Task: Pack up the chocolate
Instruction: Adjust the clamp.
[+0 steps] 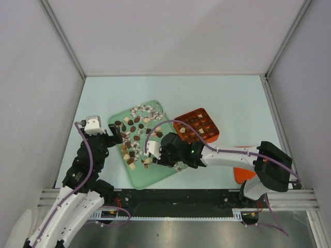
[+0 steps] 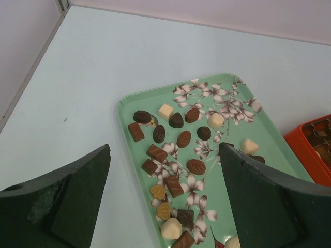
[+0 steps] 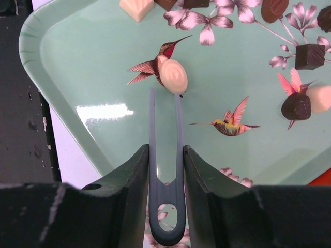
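Note:
Many small chocolates (image 1: pixel 135 135), dark brown, lighter brown and cream, lie scattered on a green flowered tray (image 1: pixel 150 178). My right gripper (image 1: pixel 155 152) is shut on grey-blue tongs (image 3: pixel 153 129). In the right wrist view (image 3: pixel 165 150) the tong tips reach the near edge of a cream oval chocolate (image 3: pixel 173 75) on the tray (image 3: pixel 93 77); I cannot tell if they hold it. My left gripper (image 1: pixel 115 135) is open and empty above the tray's left side; its view (image 2: pixel 164 150) shows chocolates (image 2: pixel 178 139) between its fingers.
An orange box (image 1: pixel 199 125) with a grid of cells stands right of the tray, also in the left wrist view (image 2: pixel 315 147). An orange flat piece (image 1: pixel 240 174) lies by the right arm. Dark chocolates (image 3: pixel 296 106) lie right of the tongs.

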`<state>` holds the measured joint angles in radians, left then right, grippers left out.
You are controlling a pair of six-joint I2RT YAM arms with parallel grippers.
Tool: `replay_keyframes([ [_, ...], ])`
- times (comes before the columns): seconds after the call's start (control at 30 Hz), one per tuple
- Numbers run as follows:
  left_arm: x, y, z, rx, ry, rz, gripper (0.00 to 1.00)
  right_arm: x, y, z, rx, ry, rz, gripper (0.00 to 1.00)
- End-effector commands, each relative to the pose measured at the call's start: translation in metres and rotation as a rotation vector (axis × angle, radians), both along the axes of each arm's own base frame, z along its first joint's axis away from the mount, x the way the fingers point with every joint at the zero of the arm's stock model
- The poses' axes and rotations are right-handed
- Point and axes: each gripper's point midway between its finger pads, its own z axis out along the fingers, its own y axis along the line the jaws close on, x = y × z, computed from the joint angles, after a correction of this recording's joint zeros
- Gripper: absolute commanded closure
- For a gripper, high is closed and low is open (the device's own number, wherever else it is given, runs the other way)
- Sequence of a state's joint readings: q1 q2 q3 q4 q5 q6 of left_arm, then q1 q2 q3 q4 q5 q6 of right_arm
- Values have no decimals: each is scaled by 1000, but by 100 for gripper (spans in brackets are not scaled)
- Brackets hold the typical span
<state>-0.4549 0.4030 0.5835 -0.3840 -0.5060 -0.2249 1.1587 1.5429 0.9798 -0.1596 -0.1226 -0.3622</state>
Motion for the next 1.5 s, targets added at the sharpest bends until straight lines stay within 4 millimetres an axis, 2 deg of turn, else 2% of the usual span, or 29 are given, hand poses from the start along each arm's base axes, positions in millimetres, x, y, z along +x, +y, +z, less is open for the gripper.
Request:
replay_keyframes([
  [0.0,3,5,1,30,-8,21,8,2,21,19,45,-71,74,65],
  [0.2,4,5,2,27,-12,20,8,9,24,21,37,-108,74,60],
  [0.63,3,4,3,24,-16,14,9,10,33,11,27,-99,96,60],
  [0.77,2,4,3,26,-16,14,9,8,32,5,15,-72,89,67],
  [0.93,3,3,3,26,-16,9,8,1,21,-3,-31,-24,72,70],
  [1.03,3,3,2,28,-14,6,9,-2,15,-4,-46,-7,62,76],
  [1.13,3,2,2,28,-13,-2,8,-3,12,1,-29,-2,50,79],
  [1.23,3,-4,2,24,-14,-36,8,-1,9,15,7,-21,22,80],
  [1.27,3,-6,1,20,-10,-47,8,1,8,27,34,-36,8,80],
  [1.37,1,-24,1,-35,12,-129,7,6,2,43,78,-61,-36,81],
  [1.4,1,-29,2,-61,18,-146,6,8,-1,55,122,-80,-53,82],
  [1.47,-2,-48,-1,-161,41,-210,5,14,-6,64,166,-97,-108,82],
])
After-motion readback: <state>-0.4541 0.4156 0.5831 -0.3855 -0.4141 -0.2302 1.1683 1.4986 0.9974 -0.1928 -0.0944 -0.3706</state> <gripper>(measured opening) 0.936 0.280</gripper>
